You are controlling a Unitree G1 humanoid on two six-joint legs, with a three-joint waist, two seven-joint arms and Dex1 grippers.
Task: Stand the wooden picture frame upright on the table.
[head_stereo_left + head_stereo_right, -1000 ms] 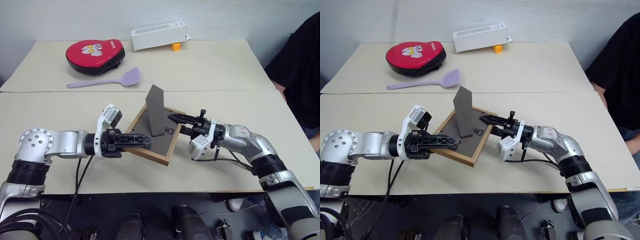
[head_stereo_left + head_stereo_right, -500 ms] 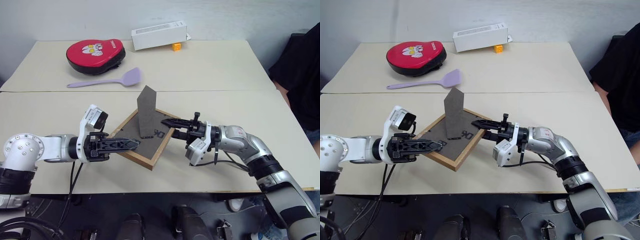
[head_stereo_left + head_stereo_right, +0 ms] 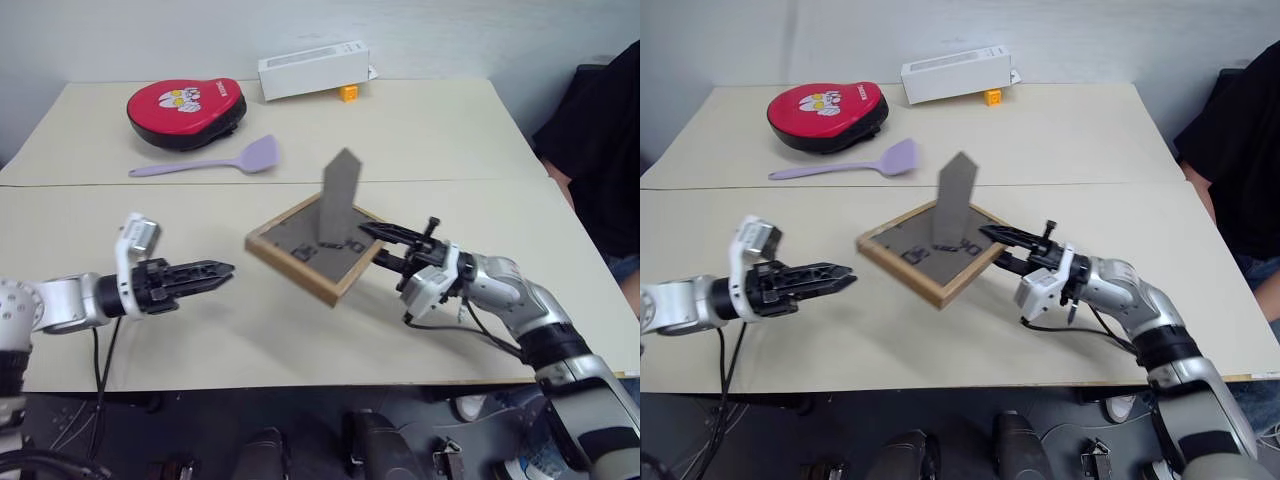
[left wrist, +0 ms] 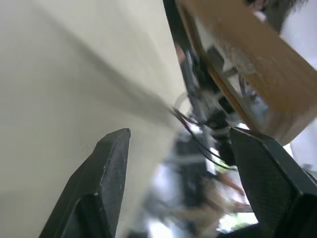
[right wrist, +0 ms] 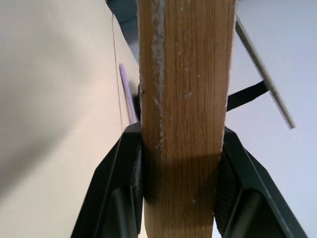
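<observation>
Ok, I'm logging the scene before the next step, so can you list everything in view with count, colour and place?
wooden picture frame: one, light wood with dark back panel up and stand folded out, held tilted above the near table, clamped at its right edge.
table: cream-beige, a seam across the middle.
red pad: one, red with black rim, far left.
spatula: one, lilac, in front of the red pad.
white box: one, long, at the far edge.
orange block: one, small, beside the white box.
person: one, in black, at the right edge.
left claw: black, open, holding nothing, left of the frame.
right claw: black, shut on the frame's edge.
</observation>
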